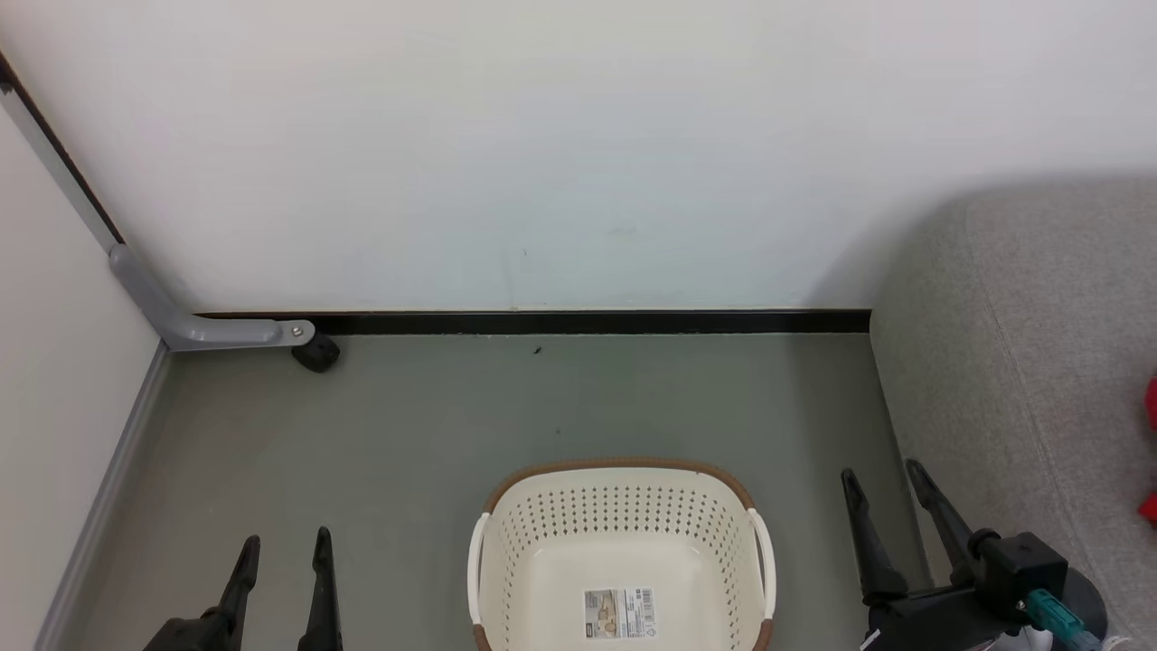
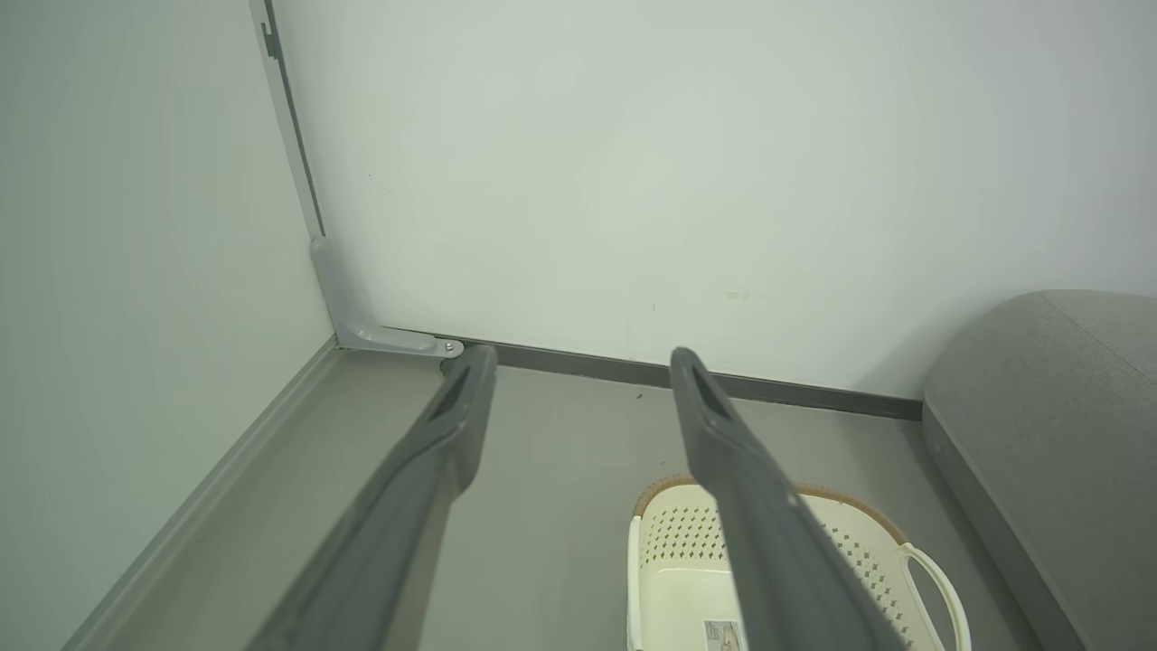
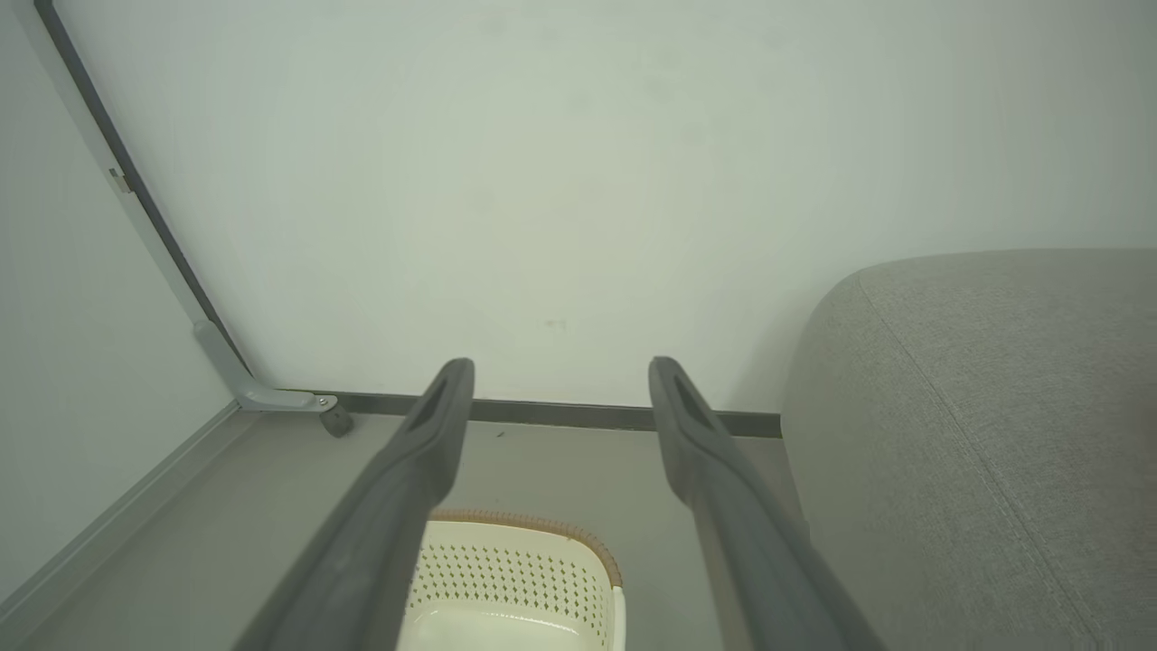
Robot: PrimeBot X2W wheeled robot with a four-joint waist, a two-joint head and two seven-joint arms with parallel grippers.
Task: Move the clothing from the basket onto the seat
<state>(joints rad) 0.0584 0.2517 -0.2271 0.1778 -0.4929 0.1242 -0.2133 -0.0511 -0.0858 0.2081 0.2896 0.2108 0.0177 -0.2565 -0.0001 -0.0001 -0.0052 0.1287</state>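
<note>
Head view, basket [image 1: 624,467]: cream, on grey floor [image 1: 407,434]; paper label [image 1: 619,613] on its bottom.
Clothing [image 1: 1151,402]: two red patches on the seat, well right of basket, cut by the picture edge.
Seat [image 1: 1012,362]: grey, just right of basket.
Left gripper [image 1: 286,536]: left of basket; fingers parted, holding nothing.
Right gripper [image 1: 880,468]: between basket and seat; fingers parted, holding nothing.
Wall [image 1: 578,154]: white, beyond basket.
</note>
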